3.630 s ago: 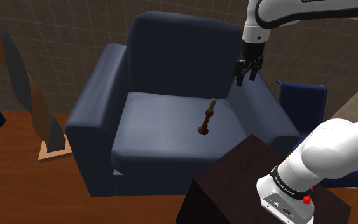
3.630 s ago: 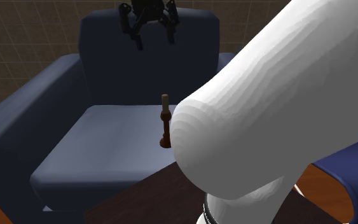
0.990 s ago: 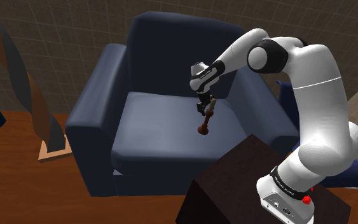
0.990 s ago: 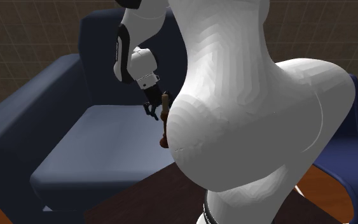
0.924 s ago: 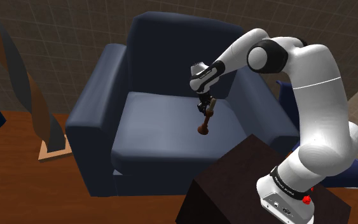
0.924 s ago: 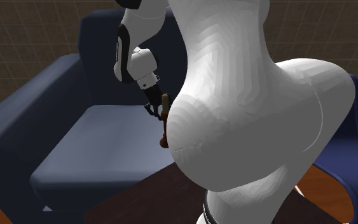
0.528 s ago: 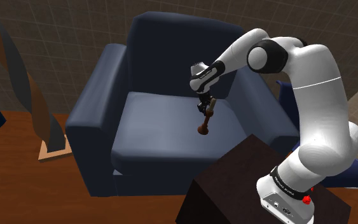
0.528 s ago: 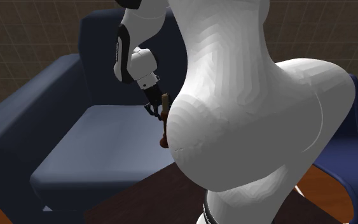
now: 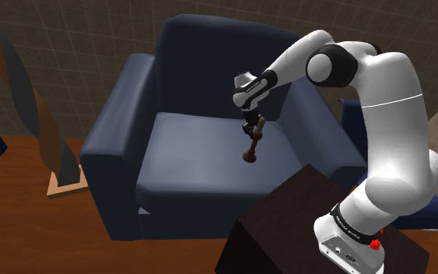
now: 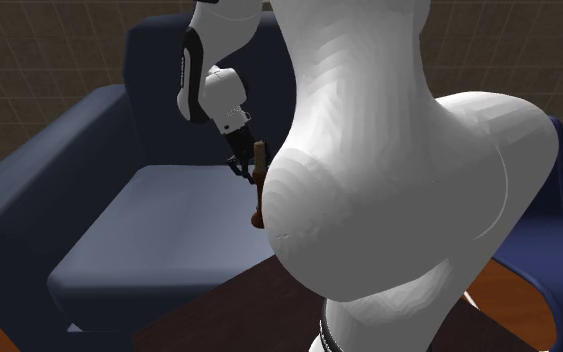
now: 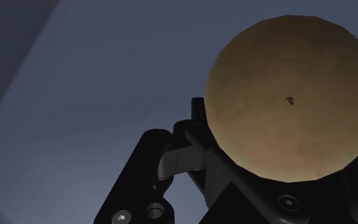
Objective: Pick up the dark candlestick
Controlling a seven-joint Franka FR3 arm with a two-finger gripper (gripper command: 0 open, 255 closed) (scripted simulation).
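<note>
**Lift just starting: candlestick up a hair with the gripper**

The gripper [image 9: 252,124] is clamped on the upper stem of the dark candlestick [image 9: 250,145], just below its tan top. In the wrist view the tan round top sits above the black fingers, which close on the stem just below it, so this is a real hold and not a hover.

Change vs half a second ago: in the shoulder view the white arm [image 9: 380,93] and wrist sit slightly higher in frame, and the candlestick base has come up by the same small amount. The second exterior view agrees, with hand and stem both a touch higher at centre frame. Before that the pair sat motionless for about half a second, which looks like the closing phase.

Candlestick location: upright, roughly centre of the shoulder frame, over the right part of the seat cushion [image 9: 186,159] of the blue armchair [image 9: 209,54]. The base is at or barely above the cushion; I can't tell whether there is a gap yet.

Meaning for the task: the grasp looks done and the lift is only beginning. The grip is high on a thin stem and the heavier base hangs below, so it could swing or slip as it rises. The dark stand [image 9: 287,226] at lower right is well clear of the lift path.
</note>
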